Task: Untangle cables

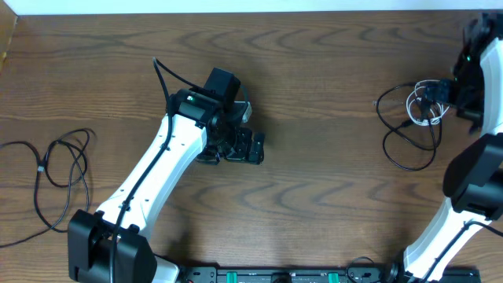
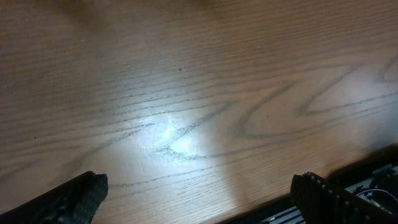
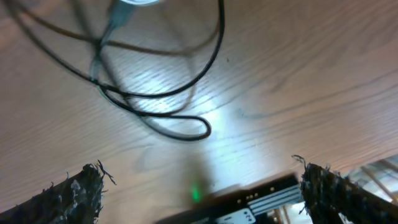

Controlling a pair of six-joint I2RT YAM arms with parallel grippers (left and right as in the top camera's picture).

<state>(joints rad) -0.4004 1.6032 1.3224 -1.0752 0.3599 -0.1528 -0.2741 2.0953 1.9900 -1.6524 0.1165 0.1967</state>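
Cables (image 1: 415,106) | tangle just ahead of right pincer (image 3: 202,177) | it and left pincer (image 2: 200,183) spread wide, empty

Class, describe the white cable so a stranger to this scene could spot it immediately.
On the wooden table, look near the right edge, where a black cable lies in loose loops. The white cable is the coil bunched at the top of those loops, the only pale cord among black ones.

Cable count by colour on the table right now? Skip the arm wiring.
Black cables: 2, the left black cable and the right black cable
White cables: 1, the white cable, bunched with the right black cable
Total: 3
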